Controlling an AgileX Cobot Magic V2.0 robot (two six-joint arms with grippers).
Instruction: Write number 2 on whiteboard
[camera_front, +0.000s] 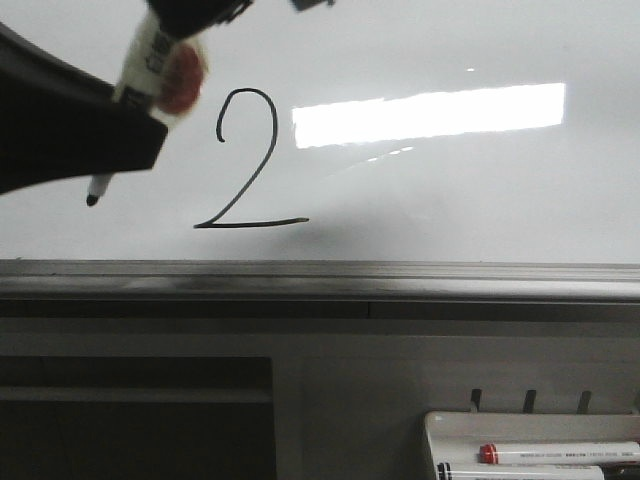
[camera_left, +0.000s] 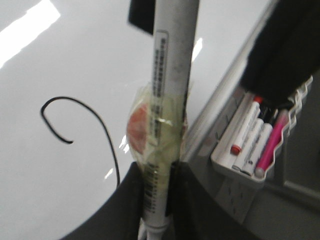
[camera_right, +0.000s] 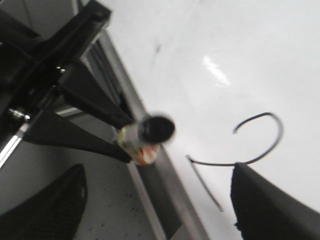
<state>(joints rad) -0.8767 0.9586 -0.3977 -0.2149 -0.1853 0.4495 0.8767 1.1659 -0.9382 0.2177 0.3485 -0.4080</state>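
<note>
Nearest, the left tool (camera_front: 115, 140) clenches a black-tipped marker (camera_front: 140, 75), tip just off the whiteboard (camera_front: 450, 200). Right of it stands the finished number 2 (camera_front: 245, 160). The right tool (camera_right: 155, 210) hangs spread apart.

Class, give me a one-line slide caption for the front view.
Finished number 2 on the whiteboard, with the left gripper holding the marker just off to its left.

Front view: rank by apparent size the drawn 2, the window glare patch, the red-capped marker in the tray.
1. Glare patch, largest.
2. Number 2, tall but thin strokes.
3. Red-capped marker, smallest, though cut by the frame edge.
</note>
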